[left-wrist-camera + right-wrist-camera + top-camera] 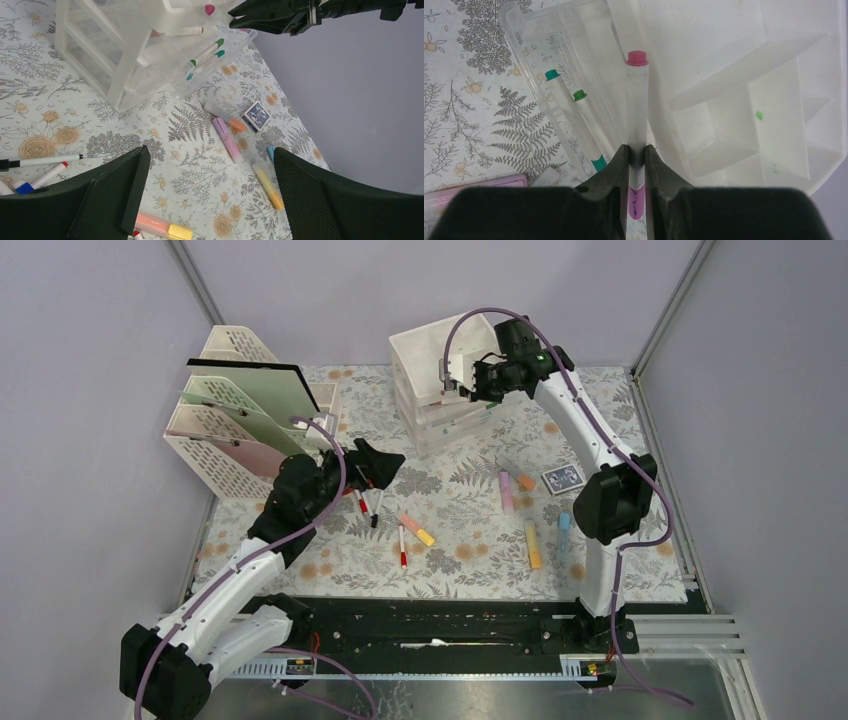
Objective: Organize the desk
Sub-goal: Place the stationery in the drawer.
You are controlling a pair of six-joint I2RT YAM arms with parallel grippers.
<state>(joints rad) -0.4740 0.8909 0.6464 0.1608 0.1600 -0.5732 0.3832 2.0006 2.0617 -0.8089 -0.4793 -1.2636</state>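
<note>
My right jaws are clamped on a pink-capped marker [637,105], pinching its barrel near the tail so the cap points away from me. It hangs at the upper middle of the top view, over the white drawer unit [430,380] that stands on the desk [470,560].

Below the marker an open drawer [574,40] already holds two green-capped markers [580,95], and I judge that is where this one belongs. To do it well I should shift left in my wrist view, since the barrel now lines up with the drawer's right-hand wall and the edge of the divided top tray [744,100] rather than the drawer floor. Then I should turn it parallel to the green pair, lower it close, and only then let go, or it may bounce off the rim onto the cloth.

My left jaws are spread wide and hold nothing. They hover left of centre in the top view, beside the file rack [230,440] and above some red-capped markers [402,545].

Much is loose on the desk: an orange-and-yellow highlighter [417,530], a pink highlighter [506,490], a yellow one [532,543], a blue one [564,530] and a card box [563,478]. None of it blocks the drawer; the tray edge is the only obstacle.
</note>
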